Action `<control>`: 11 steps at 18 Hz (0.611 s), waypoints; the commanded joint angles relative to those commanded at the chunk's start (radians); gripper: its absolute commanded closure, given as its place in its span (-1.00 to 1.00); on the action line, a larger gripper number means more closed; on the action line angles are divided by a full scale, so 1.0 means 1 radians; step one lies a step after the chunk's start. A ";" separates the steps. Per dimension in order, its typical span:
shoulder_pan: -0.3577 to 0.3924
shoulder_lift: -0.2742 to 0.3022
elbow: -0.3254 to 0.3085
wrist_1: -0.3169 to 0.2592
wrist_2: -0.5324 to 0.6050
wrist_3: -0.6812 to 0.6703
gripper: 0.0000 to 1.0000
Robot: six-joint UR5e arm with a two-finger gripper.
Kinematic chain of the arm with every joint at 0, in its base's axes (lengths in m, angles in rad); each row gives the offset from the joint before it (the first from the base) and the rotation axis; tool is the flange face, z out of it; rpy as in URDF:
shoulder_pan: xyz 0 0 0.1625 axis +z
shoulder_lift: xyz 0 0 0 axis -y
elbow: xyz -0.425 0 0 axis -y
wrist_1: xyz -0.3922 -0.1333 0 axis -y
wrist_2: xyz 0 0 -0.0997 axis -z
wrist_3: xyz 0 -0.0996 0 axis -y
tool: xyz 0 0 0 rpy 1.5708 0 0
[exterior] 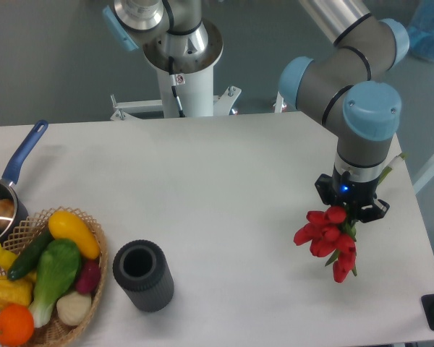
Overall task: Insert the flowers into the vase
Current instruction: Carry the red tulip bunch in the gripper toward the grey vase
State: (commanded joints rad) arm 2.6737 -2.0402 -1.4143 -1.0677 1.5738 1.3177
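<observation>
One wicker basket (94,289) of toy vegetables at near left, grey ribbed vase (143,275) upright just beside it on table (224,188). Well apart at right, red tulip flowers (328,238) hanging below gripper (349,208), off the table; gripper closed, holding them. Blue-handled saucepan (14,170) far left.

White table (224,181): vase (143,275), basket (94,289), saucepan (7,195).

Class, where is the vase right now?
The vase stands upright on the table's front left, just right of the basket.
</observation>
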 joint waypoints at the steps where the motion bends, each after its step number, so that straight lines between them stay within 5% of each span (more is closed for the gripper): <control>1: 0.000 0.000 0.000 0.000 -0.002 -0.002 1.00; 5: 0.003 0.014 0.002 0.002 -0.018 -0.009 1.00; 11: 0.011 0.080 0.000 0.069 -0.311 -0.190 1.00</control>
State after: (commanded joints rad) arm 2.6845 -1.9605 -1.4143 -0.9989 1.2630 1.1278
